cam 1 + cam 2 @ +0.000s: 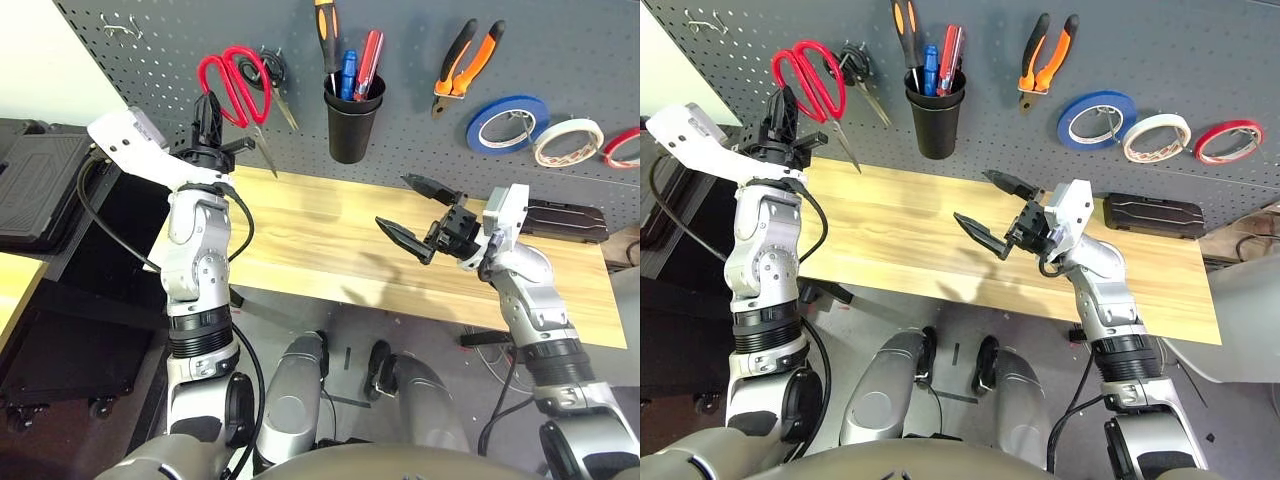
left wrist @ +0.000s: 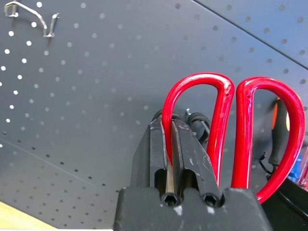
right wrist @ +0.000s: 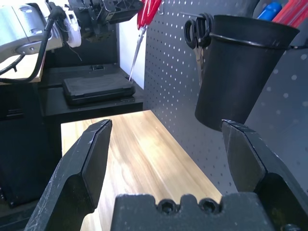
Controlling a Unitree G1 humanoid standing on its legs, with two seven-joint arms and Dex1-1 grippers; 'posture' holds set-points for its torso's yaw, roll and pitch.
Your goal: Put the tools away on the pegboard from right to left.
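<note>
My left gripper (image 1: 207, 115) is raised against the pegboard (image 1: 420, 60) and shut on the red-handled scissors (image 1: 235, 80). Its fingers (image 2: 159, 139) clamp one red handle loop. The handles are up and the blades slant down toward the table. Whether the scissors rest on a hook I cannot tell. The orange-and-black pliers (image 1: 465, 60) and the cream-white tape ring (image 1: 567, 141) hang on the board. The slim screwdriver (image 1: 325, 30) stands in the black cup (image 1: 352, 125). My right gripper (image 1: 395, 203) hovers open over the table, holding nothing.
Black-handled scissors (image 1: 275, 80) hang just right of the red ones. A blue tape ring (image 1: 507, 123) and a red one (image 1: 625, 147) flank the cream ring. A black case (image 1: 565, 220) lies on the wooden table (image 1: 320, 230) at the back right. A bare hook (image 2: 29, 19) is on the board's upper left.
</note>
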